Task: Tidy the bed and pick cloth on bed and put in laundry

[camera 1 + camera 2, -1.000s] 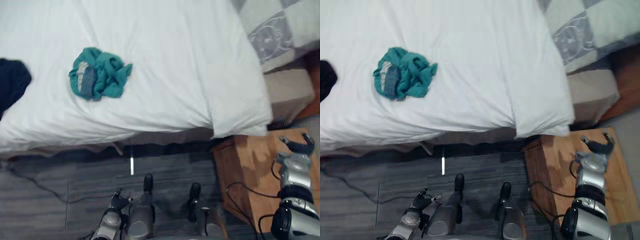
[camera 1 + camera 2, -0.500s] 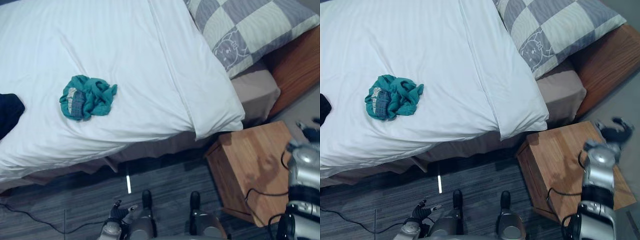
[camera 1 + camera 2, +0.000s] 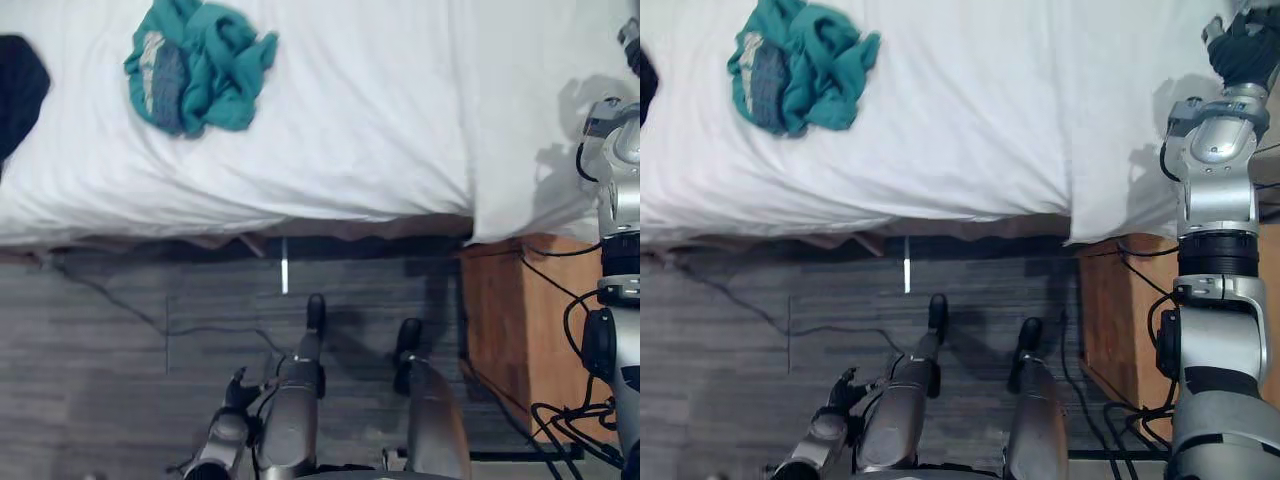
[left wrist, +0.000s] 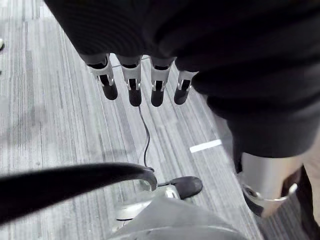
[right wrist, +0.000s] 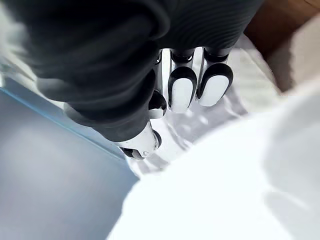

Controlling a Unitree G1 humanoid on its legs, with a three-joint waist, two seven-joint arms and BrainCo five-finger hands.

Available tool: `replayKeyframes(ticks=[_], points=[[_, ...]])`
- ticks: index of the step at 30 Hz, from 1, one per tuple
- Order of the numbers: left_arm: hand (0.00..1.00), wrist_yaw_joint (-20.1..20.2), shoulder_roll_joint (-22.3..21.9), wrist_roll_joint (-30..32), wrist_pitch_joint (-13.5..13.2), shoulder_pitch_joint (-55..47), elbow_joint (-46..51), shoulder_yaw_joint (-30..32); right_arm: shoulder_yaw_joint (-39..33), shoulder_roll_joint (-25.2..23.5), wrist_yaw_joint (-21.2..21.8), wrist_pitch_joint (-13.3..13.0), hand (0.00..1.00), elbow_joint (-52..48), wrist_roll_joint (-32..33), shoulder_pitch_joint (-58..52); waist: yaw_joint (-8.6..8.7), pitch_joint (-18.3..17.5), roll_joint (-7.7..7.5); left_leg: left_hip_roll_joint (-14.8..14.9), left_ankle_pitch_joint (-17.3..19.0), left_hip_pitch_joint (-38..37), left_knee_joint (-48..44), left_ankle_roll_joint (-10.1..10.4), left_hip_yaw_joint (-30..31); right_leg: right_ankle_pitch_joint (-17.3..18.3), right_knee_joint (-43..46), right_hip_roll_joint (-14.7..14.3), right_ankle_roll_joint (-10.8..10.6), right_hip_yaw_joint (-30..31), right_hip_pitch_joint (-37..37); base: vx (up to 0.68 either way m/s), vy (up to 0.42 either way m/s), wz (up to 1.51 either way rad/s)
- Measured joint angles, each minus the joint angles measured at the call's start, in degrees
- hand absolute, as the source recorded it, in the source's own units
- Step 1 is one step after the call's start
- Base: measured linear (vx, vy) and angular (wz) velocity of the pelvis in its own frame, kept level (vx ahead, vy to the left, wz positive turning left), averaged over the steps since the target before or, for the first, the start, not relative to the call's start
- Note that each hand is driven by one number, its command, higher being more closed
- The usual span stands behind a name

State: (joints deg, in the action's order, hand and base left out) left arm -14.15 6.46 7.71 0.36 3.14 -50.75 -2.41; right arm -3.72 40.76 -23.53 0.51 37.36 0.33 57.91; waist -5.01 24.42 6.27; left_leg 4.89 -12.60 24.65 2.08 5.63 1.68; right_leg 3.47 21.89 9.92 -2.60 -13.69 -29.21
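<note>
- Bed (image 3: 350, 130) with a plain white cover is the biggest thing around. The right hand's fingertips (image 5: 182, 92) hover just above its rumpled white corner.
- Floor (image 3: 110, 340) is grey plank-look stuff, and it sits right under the left hand's fingers (image 4: 132, 90).
- Wooden nightstand (image 3: 500, 330) butts up against the bed corner, nearer the robot than the right fingers.
- Teal cloth (image 3: 195, 60) lies bunched up on the bed cover, untouched. It's well apart from the right fingers, way over toward the robot's left, and nowhere near the left fingers either.
- Dark cloth (image 3: 20, 85) sits at the bed's edge, even further from the right fingers than the teal one.
- Right hand (image 3: 1240, 45) is over the bed corner, fingers closed, nothing in them.
- Left hand (image 3: 238, 392) hangs low by the floor, fingers straight and relaxed, holding nothing.
- White strip (image 3: 285, 278) lies on the floor just off the bed edge, apart from both sets of fingers.
</note>
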Motion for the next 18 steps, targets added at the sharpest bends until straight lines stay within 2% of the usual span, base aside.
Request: replayKeyframes(ticks=[2, 5, 7, 9, 10, 11, 12, 14, 16, 17, 18], points=[[0.0, -1.49, -0.37, -1.1, -0.58, 1.18, 1.15, 0.05, 0.12, -1.91, -0.06, -0.01, 1.0, 4.77, 1.06, -0.44, -0.65, 1.53, 0.24, -0.5, 0.72, 1.82, -1.93, -0.53, -0.17, 0.79, 1.56, 0.57, -0.19, 0.6, -1.68, -0.04, -0.031, 0.04], [0.0, -2.62, -0.53, -1.49, -0.44, 2.02, 1.43, 0.32, -1.55, -4.89, -0.2, -1.97, 1.0, 3.57, 1.4, -3.91, -0.45, 2.36, 0.18, -0.66, 2.65, 3.08, -5.34, -0.96, -0.58, 1.53, 2.81, 0.87, -0.18, 1.19, -2.14, -0.05, -0.04, -0.04], [0.0, -3.16, -0.61, -1.45, -0.47, 2.05, 1.46, 0.36, -3.35, -7.28, -0.08, -2.38, 1.0, 2.04, 1.41, -6.9, -0.27, 2.36, 0.13, -0.56, 3.91, 2.78, -7.17, -1.02, -0.92, 1.94, 3.07, 0.89, -0.34, 1.44, -1.19, -0.02, -0.032, -0.08], [0.0, -3.72, -0.59, -1.41, -0.09, 2.13, 1.48, 0.84, -5.67, -12.22, -0.09, -3.32, 1.0, -0.49, 1.36, -12.32, 0.12, 2.58, -0.55, -0.17, 4.61, 1.22, -7.73, -1.12, -1.27, 2.04, 2.53, 0.74, -0.41, 1.52, 0.7, 0.0, -0.032, -0.09], [0.0, -3.84, -0.22, -1.18, 0.87, 2.01, 1.37, 1.34, -7.98, -17.07, -0.11, -3.85, 1.0, -1.96, 1.37, -17.06, 0.94, 2.79, -1.61, 0.24, 4.91, -0.92, -7.21, -0.93, -1.35, 2.08, 1.28, 0.14, -0.44, 1.43, 3.07, 0.02, -0.036, -0.09], [0.0, -3.85, -0.03, -0.83, 1.27, 1.86, 1.33, 2.18, -8.79, -19.4, -0.03, -3.84, 1.0, -2.05, 1.41, -19.79, 1.21, 2.7, -2.3, 0.25, 5.0, -2.25, -6.4, -0.83, -1.59, 2.16, 0.61, 0.08, -0.51, 1.45, 4.19, 0.04, -0.024, -0.16], [0.0, -3.84, 0.19, -0.32, 1.7, 1.82, 1.4, 2.76, -10.24, -22.66, 0.04, -3.28, 0.0, -1.82, 1.65, -24.74, 1.34, 2.8, -3.35, 0.36, 5.0, -4.57, -5.05, -0.83, -2.08, 2.29, -0.55, -0.28, -0.7, 1.51, 6.21, 0.05, -0.022, -0.14], [0.0, -3.83, 0.41, -0.15, 1.9, 1.81, 1.72, 2.88, -12.33, -27.19, 0.09, -1.49, 0.0, -0.36, 2.65, -31.65, 1.76, 2.55, -4.06, 0.6, 5.0, -6.73, -3.31, -0.81, -2.52, 2.29, -2.12, -0.92, -0.72, 1.44, 8.33, 0.06, -0.027, -0.05], [0.0, -3.79, -0.17, 0.5, 2.51, 1.69, 2.19, 3.26, -17.26, -33.73, 0.1, 1.39, 0.0, 3.73, 5.74, -42.84, 3.01, 2.49, -4.22, 0.99, 4.19, -9.94, -0.43, -0.73, -4.3, 1.71, -4.71, -1.14, -1.41, 1.48, 11.25, 0.1, -0.027, -0.04], [0.0, -3.77, -0.32, 0.79, 2.83, 1.61, 2.19, 3.43, -17.99, -34.73, 0.11, 1.75, 0.0, 4.51, 6.08, -45.19, 3.36, 2.48, -4.21, 0.94, 3.98, -10.64, -0.03, -0.74, -4.51, 1.45, -5.3, -1.15, -1.45, 1.46, 12.11, 0.17, 0.003, -0.04], [0.0, -3.66, -0.84, 0.95, 3.08, 0.59, 2.19, 4.94, -19.97, -37.25, 0.19, 2.55, 0.0, 6.94, 6.36, -51.39, 4.96, 2.06, -4.59, 0.53, 4.15, -12.22, -0.15, -0.89, -5.14, 1.14, -6.85, -0.74, -1.8, 1.17, 14.58, 0.12, 0.014, -0.03]])
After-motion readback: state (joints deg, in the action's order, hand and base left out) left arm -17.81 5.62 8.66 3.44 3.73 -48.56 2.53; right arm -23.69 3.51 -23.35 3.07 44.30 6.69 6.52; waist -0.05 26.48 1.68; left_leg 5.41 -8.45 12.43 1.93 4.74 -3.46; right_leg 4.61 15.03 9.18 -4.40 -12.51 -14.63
